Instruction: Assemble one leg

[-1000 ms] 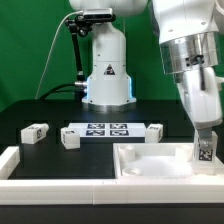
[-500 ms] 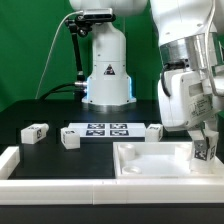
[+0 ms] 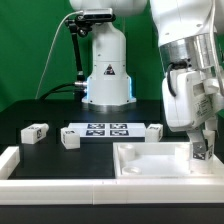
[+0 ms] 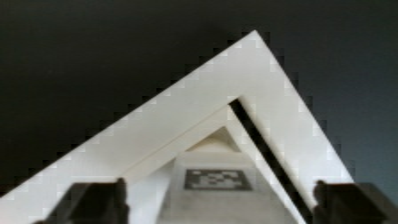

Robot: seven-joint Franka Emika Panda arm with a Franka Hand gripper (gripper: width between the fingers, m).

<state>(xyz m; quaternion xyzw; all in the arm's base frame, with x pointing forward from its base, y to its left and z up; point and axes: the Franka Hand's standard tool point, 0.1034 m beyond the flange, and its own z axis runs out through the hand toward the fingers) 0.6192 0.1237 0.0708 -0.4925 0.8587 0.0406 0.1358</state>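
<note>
The tool [image 3: 203,152] is open around the leg [image 3: 204,151] at the big white piece's [image 3: 150,160] 3 o'clock corner. I'd keep it upright and twist gently, no side-shoving.

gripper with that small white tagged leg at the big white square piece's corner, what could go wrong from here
1. The small white oblong plastic leg sits at the raised corner of the large white square piece; slight misalignment could jam it.
2. In the wrist view the gripper fingers stand wide of the tag, so the leg may tip.
</note>
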